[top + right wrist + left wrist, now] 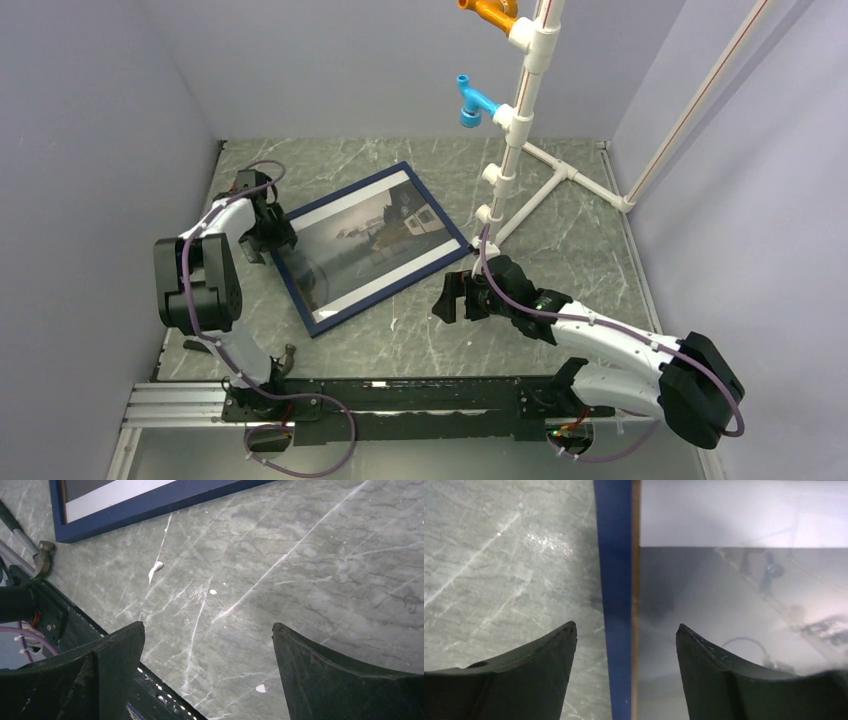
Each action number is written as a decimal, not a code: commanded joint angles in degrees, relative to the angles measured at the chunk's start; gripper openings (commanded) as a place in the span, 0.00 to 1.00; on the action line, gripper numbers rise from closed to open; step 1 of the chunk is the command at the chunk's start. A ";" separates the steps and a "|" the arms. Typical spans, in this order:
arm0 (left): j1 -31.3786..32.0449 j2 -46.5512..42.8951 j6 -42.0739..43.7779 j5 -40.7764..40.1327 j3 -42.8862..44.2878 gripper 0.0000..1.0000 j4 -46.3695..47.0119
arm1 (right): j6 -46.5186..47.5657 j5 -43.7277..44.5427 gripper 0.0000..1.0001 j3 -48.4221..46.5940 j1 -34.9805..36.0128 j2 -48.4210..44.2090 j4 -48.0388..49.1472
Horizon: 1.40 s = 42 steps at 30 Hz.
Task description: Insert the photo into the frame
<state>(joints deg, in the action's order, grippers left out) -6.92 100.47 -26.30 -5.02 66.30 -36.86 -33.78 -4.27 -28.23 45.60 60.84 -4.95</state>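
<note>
Soft even light, glare across the photo [744, 605]

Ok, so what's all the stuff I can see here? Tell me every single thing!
navy thin-railed rectangular picture frame: one, dark blue, lying flat left of the table's middle
glossy grey landscape photo: one, grey with white bands, lying inside the frame
grey-green marbled table: one, under everything
white plastic pipe stand: one, white, far right
orange pipe fitting: one, top of the stand
blue pipe fitting: one, lower on the stand
hammer with a dark handle and brownish head: one, by the left arm's base
black base rail: one, near edge
left hand: one, black, open, astride a frame rail
right hand: one, black, open, over bare table
</note>
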 commanded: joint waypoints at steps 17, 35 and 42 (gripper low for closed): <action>40.92 -20.98 4.70 -0.48 -10.46 0.88 14.40 | -2.12 -10.93 1.00 2.01 -10.38 0.63 1.42; 58.64 5.14 9.73 -12.59 0.18 0.66 12.96 | -0.79 -17.71 1.00 5.56 -19.36 -0.97 -1.13; 61.30 1.91 9.28 -14.38 -5.76 0.27 13.20 | -0.45 -18.02 1.00 5.65 -20.27 0.36 -0.54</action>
<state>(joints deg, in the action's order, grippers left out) 52.07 103.81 -15.25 -19.09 64.29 -23.35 -35.11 -21.45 -22.72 25.91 60.97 -6.46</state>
